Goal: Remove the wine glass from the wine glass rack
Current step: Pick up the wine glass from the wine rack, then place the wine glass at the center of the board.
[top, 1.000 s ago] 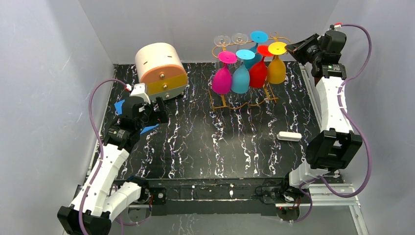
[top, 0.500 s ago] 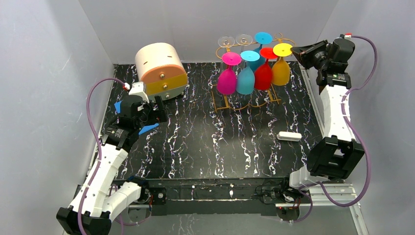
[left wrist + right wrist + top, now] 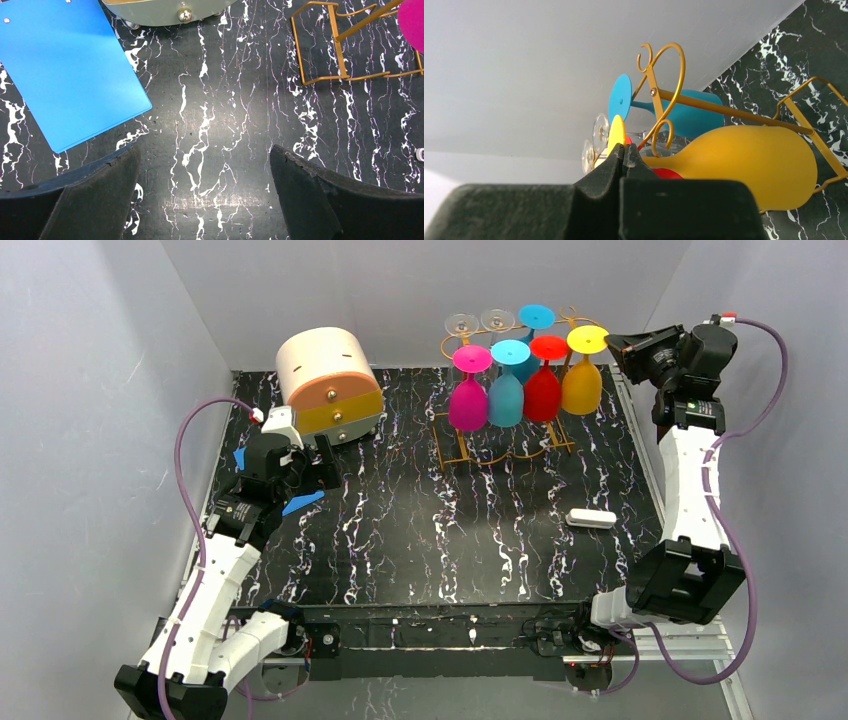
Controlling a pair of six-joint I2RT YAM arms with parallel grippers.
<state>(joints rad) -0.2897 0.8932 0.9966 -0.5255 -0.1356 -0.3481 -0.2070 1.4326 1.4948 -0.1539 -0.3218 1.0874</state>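
The golden wire wine glass rack (image 3: 462, 448) stands at the back of the table, with coloured glasses hanging bowl down from it. The yellow wine glass (image 3: 581, 388) hangs at the right end. My right gripper (image 3: 612, 341) is up at that glass's foot, shut on the edge of the yellow disc (image 3: 616, 135). In the right wrist view the yellow bowl (image 3: 744, 160) lies just under the rack's rail (image 3: 724, 108). My left gripper (image 3: 205, 190) hovers open over the bare table at the left, far from the rack's base (image 3: 336, 40).
Pink (image 3: 467, 400), light blue (image 3: 505, 395) and red (image 3: 543, 390) glasses hang beside the yellow one, with a teal and two clear ones behind. A round drawer box (image 3: 330, 380) sits back left, a blue sheet (image 3: 65, 65) below it, a white bar (image 3: 590, 518) at the right.
My right gripper has drawn back to the right with the yellow glass's foot in it. The rack and its other glasses have shifted slightly right too. The left arm barely moved.
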